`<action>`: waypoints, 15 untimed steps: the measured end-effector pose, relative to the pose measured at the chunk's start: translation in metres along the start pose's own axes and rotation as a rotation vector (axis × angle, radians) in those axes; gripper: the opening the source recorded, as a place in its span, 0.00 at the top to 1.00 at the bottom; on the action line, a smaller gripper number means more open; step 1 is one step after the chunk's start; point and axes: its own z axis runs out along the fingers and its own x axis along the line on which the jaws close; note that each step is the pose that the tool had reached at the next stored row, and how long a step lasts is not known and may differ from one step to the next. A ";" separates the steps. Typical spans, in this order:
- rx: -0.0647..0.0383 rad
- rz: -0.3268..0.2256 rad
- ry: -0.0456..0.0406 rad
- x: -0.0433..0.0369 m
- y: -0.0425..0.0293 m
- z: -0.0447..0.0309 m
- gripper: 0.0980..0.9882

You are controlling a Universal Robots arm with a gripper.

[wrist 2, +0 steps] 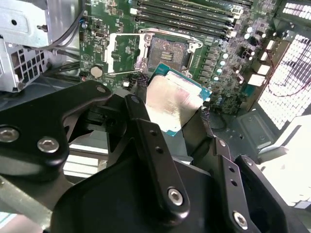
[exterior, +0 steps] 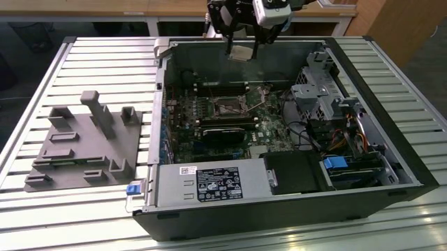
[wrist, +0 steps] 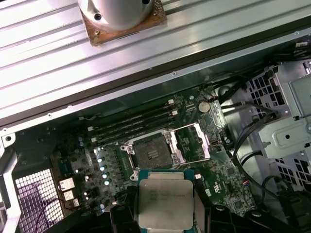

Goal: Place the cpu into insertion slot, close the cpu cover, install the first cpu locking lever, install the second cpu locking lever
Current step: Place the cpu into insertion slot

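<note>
Well, my gripper (exterior: pixel 241 54): clamped on the cpu, one black finger (wrist 2: pixel 146 131) against each of two opposite edges.
Cpu (wrist: pixel 165 204): held flat with its silver top up, high over the far end of the open computer case (exterior: pixel 363 172) in the exterior view and touching nothing but my fingers.
Insertion slot (wrist: pixel 151 154): uncovered, its dark square face showing, well below the cpu; in both wrist views it shows just past the cpu's edge, not under it.
Cpu cover (wrist: pixel 192 142): swung back on its hinge, lying beside the slot and off it.
Memory slots (wrist: pixel 133 124): long black rows close along one side of the slot.
Coin cell (wrist: pixel 204 106): on the green board near the open cover.
Black fan (exterior: pixel 222 137): on the board on the near side of the slot in the exterior view.
Drive cage (exterior: pixel 317 94): grey metal at the exterior view's right, standing taller than the board.
Cables (exterior: pixel 342 138): a coloured bundle beside the cage, apart from the slot.
Power supply (exterior: pixel 209 184): the silver box at the near end of the case.
Grey fixture (exterior: pixel 84 141): on the slatted table (exterior: pixel 104 57) at the exterior view's left, outside the case.
</note>
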 end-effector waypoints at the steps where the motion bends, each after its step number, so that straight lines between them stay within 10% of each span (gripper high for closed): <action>1: 0.000 0.008 -0.0007 0.0000 0.0000 0.0001 0.50; 15: -0.002 0.109 -0.0097 0.0003 0.0004 0.0020 0.50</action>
